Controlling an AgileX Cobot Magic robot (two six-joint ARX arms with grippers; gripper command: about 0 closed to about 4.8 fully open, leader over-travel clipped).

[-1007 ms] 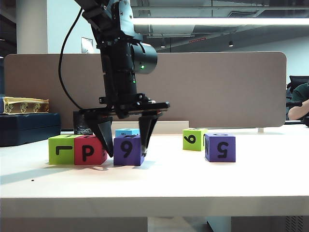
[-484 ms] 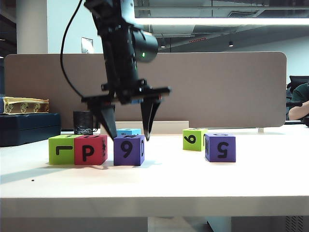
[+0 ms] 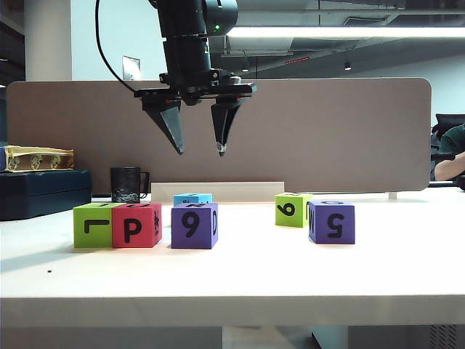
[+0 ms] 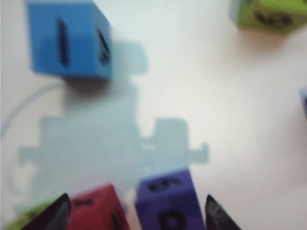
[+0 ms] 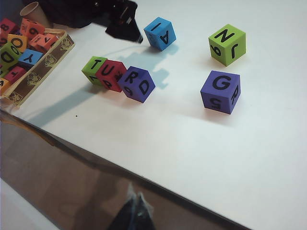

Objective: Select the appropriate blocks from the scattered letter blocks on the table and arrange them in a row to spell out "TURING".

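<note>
Three letter blocks stand close together in a row on the table (image 3: 290,269): lime green T (image 5: 93,68), red-pink U (image 5: 111,74) and purple R (image 5: 137,84). The light blue block (image 5: 160,32) sits behind them. A lime green N block (image 5: 227,44) and a purple G block (image 5: 220,91) stand apart to the right. My left gripper (image 3: 200,149) hangs open and empty, high above the purple R block (image 3: 194,226). In the left wrist view the left gripper (image 4: 136,218) straddles the red-pink block (image 4: 98,211) and the purple block (image 4: 168,199) from above. My right gripper (image 5: 136,206) is shut, off the table's front edge.
A black mug (image 3: 126,185) stands at the back left before the brown divider panel (image 3: 327,131). A dark case with a pale box on it (image 3: 43,190) lies far left. A tray of spare letter blocks (image 5: 29,52) sits by the row's left end.
My left gripper has risen from around the purple R block, which stays on the table beside the red-pink block. The jaws stayed open. The right arm has not moved.
</note>
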